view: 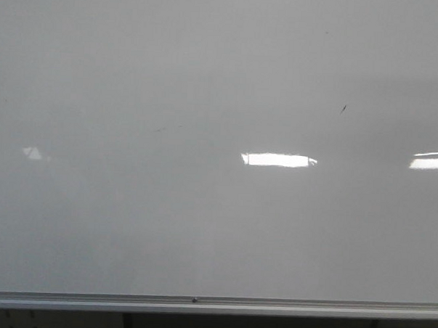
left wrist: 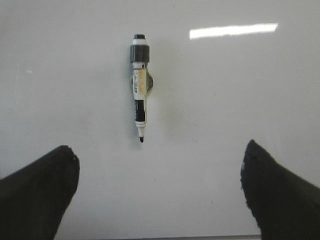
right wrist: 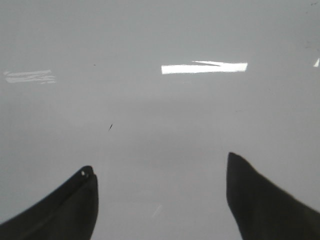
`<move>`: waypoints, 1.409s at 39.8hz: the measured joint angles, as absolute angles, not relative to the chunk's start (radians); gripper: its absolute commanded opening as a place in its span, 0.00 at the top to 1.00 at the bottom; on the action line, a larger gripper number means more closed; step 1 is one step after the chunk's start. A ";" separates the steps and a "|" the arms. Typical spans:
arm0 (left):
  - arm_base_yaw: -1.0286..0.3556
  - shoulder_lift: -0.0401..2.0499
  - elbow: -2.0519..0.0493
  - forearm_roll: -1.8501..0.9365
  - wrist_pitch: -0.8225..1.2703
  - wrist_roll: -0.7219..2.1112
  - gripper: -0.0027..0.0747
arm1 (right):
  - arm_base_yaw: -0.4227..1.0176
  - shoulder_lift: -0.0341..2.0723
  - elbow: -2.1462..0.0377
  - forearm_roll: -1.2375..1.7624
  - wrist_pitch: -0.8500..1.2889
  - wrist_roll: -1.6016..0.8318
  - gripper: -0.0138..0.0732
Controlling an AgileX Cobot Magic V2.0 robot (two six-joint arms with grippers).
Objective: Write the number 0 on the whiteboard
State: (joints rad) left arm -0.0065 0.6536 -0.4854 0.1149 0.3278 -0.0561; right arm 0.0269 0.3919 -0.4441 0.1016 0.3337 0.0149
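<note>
The whiteboard [view: 202,221] fills the front view, glossy white-grey with bright reflections and a silver edge rail [view: 213,305] along the near side. No number 0 shows on it in any view. A white marker [left wrist: 139,89] with a grey cap end and a bare black tip lies on the whiteboard [left wrist: 225,110] in the left wrist view. My left gripper [left wrist: 160,150] is open and empty, its fingers wide apart, short of the marker's tip. My right gripper [right wrist: 160,167] is open and empty over the bare whiteboard [right wrist: 165,120]. Neither gripper shows in the front view.
A tiny short dark tick mark [view: 343,108] sits on the board at the upper right of the front view, and it also shows in the right wrist view [right wrist: 110,127]. Bright light reflections [view: 277,160] lie across the board.
</note>
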 measured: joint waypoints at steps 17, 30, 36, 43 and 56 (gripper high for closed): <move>0.112 1.223 -0.740 0.129 0.286 -0.056 0.16 | 0.027 0.392 -0.444 0.102 0.334 0.015 0.20; 0.112 1.469 -0.823 0.129 0.187 -0.056 0.16 | 0.027 0.392 -0.444 0.102 0.334 0.015 0.20; 0.112 1.535 -0.853 0.129 0.161 -0.056 0.16 | 0.027 0.394 -0.444 0.102 0.334 0.015 0.20; 0.112 1.588 -0.885 0.129 0.141 -0.056 0.17 | 0.027 0.394 -0.444 0.102 0.337 0.015 0.20; 0.112 1.597 -0.895 0.129 0.143 -0.050 0.63 | 0.027 0.394 -0.444 0.102 0.343 0.015 0.20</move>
